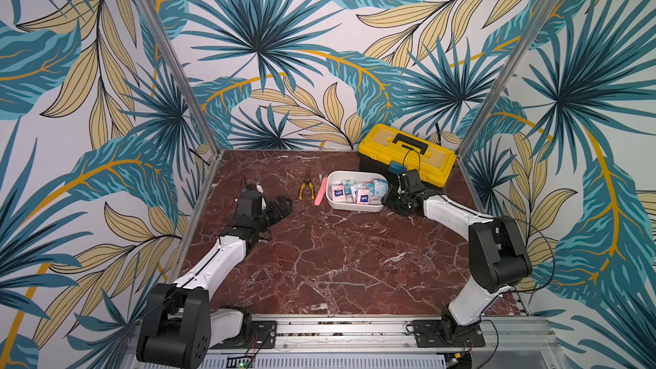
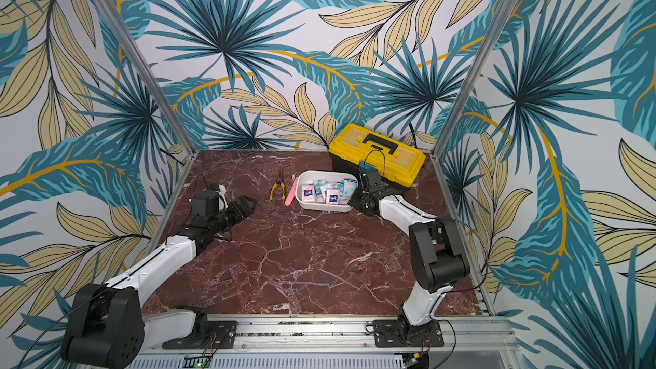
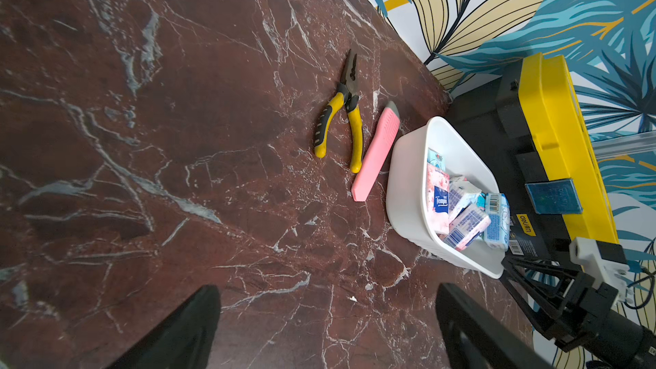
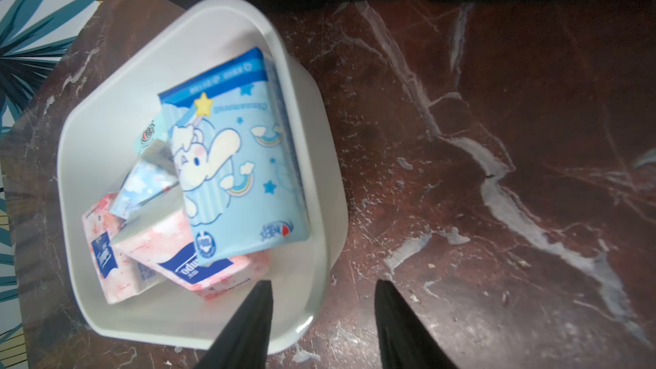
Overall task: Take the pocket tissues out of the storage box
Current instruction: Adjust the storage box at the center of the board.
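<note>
The white storage box (image 1: 355, 206) sits at the back of the marble table, seen in both top views (image 2: 323, 206). Several pocket tissues (image 1: 358, 191), pink and light blue, lie piled inside it. In the right wrist view a light blue cartoon packet (image 4: 234, 172) rests on top of pink ones. My right gripper (image 4: 323, 283) is at the box's right end, straddling its wall (image 4: 319, 157): one finger inside, one outside, still apart. My left gripper (image 1: 284, 204) hovers wide open over bare table, left of the box (image 3: 408, 186).
A yellow-lidded black toolbox (image 1: 406, 157) stands right behind the box. Yellow-handled pliers (image 1: 306, 189) and a long pink bar (image 1: 320, 191) lie just left of the box. Patterned walls close in the table on three sides.
</note>
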